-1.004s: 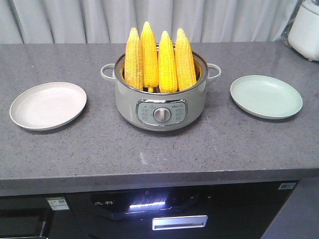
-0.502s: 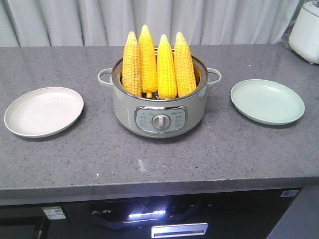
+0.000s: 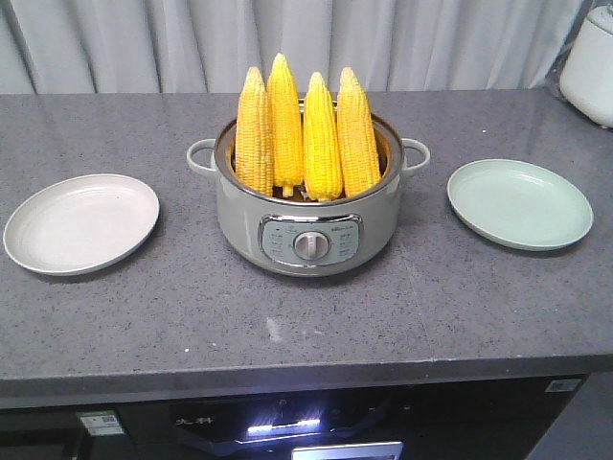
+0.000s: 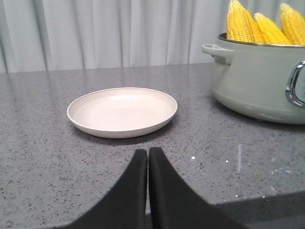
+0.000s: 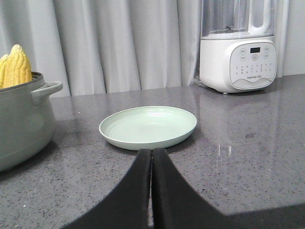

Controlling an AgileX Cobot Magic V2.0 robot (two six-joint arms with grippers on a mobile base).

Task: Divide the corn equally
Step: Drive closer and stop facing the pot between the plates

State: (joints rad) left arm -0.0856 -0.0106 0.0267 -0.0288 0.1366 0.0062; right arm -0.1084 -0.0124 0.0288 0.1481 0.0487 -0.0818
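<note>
Several yellow cobs of corn (image 3: pixel 305 134) stand upright, tips up, in a grey-green electric pot (image 3: pixel 306 225) at the counter's middle. A cream plate (image 3: pixel 81 222) lies to its left and a pale green plate (image 3: pixel 520 203) to its right, both bare. Neither arm shows in the front view. My left gripper (image 4: pixel 148 151) is shut and holds nothing, low over the counter just short of the cream plate (image 4: pixel 122 111), with the corn (image 4: pixel 259 26) up at the right. Shut on nothing too, my right gripper (image 5: pixel 152 151) hovers just before the green plate (image 5: pixel 148 126); two corn (image 5: pixel 15 67) tips show at the left.
A white blender appliance (image 5: pixel 237 57) stands at the counter's back right, behind the green plate. Grey curtains hang behind the counter. The counter's front edge (image 3: pixel 306 369) runs above a dark built-in appliance. The pot has side handles (image 3: pixel 199 155) and a front dial.
The front view has shifted: pot and plates sit lower and slightly more spread in the frame than a second ago, as the camera moved. Nothing on the counter has moved.
</note>
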